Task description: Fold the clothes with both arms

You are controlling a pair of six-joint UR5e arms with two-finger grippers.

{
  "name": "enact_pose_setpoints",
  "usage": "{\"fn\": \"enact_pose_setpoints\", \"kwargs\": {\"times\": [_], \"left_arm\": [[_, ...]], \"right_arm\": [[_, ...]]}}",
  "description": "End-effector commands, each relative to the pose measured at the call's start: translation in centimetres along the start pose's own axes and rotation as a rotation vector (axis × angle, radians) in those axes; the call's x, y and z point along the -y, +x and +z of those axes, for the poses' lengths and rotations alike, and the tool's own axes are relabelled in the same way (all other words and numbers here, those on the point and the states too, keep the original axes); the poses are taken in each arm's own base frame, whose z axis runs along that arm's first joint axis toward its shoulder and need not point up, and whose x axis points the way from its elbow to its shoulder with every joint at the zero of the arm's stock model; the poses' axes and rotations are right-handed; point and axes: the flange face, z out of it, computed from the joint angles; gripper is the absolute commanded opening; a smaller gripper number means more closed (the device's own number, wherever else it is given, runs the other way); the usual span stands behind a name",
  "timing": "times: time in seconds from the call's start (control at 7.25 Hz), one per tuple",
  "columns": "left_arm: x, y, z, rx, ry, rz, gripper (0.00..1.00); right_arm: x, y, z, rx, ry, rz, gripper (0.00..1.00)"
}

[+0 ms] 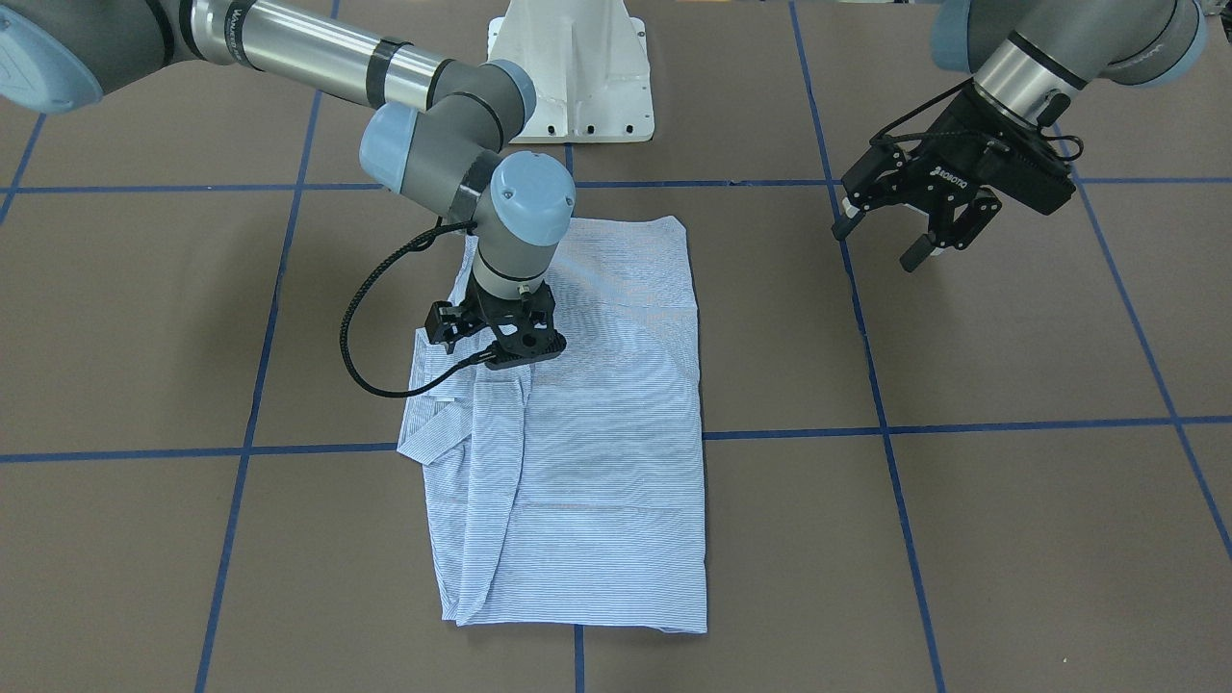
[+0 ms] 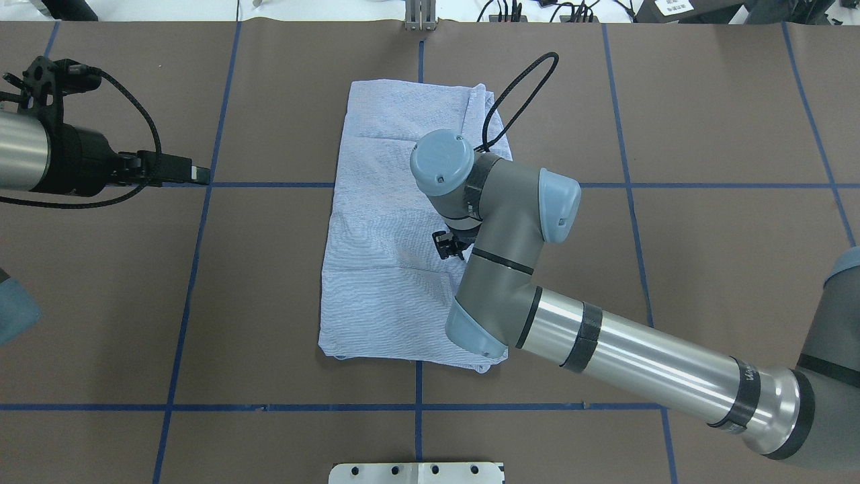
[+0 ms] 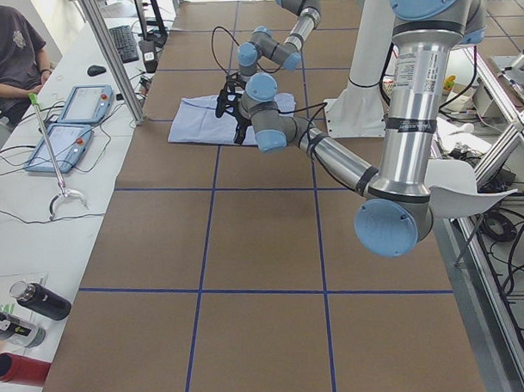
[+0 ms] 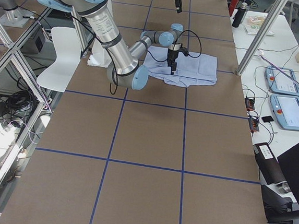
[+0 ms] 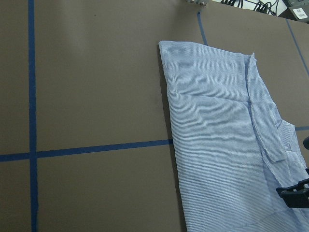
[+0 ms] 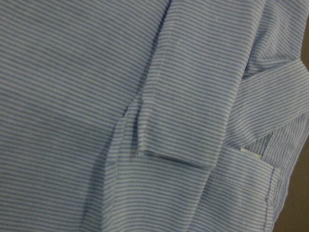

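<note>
The brown, blue-taped table (image 1: 1011,337) holds the shirt (image 1: 597,433), folded narrow, its long axis running away from the robot. The right gripper (image 1: 510,348) hangs directly over its folded sleeve; its fingers are spread wide. The left gripper (image 1: 878,245), spread wide and empty, hovers well off the shirt's side.

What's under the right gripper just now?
The striped shirt, flat on the table. A folded-over sleeve cuff lies on the body panel below the right gripper. Whether its fingertips touch the cloth cannot be seen.
</note>
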Motion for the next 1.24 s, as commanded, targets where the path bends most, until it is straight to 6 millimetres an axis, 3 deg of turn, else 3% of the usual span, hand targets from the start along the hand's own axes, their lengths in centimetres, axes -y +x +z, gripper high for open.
{"fn": "enact_pose_setpoints", "kwargs": {"times": [0.0, 0.14, 0.28, 0.55, 0.83, 1.1], "left_arm": [[0.0, 0.0, 0.0, -0.002, -0.005, 0.000, 0.99], [0.0, 0.1, 0.0, -0.004, -0.004, 0.001, 0.99], [0.0, 0.1, 0.0, -0.004, -0.004, 0.001, 0.99], [0.0, 0.3, -0.3, -0.007, 0.001, 0.002, 0.99], [0.0, 0.3, -0.3, -0.007, 0.001, 0.002, 0.99], [0.0, 0.6, -0.6, -0.013, 0.002, 0.005, 0.99]], "right_arm": [[-0.9, 5.2, 1.4, -0.039, -0.033, -0.037, 1.00], [-1.9, 8.6, -0.4, -0.060, -0.043, -0.050, 1.00], [-3.4, 9.9, -2.4, -0.080, -0.058, -0.045, 1.00], [-5.8, 12.4, -1.2, -0.096, -0.064, -0.022, 1.00], [-5.3, 12.6, -2.1, -0.090, -0.049, -0.007, 1.00], [-5.7, 11.4, -3.9, -0.030, 0.011, 0.304, 1.00]]}}
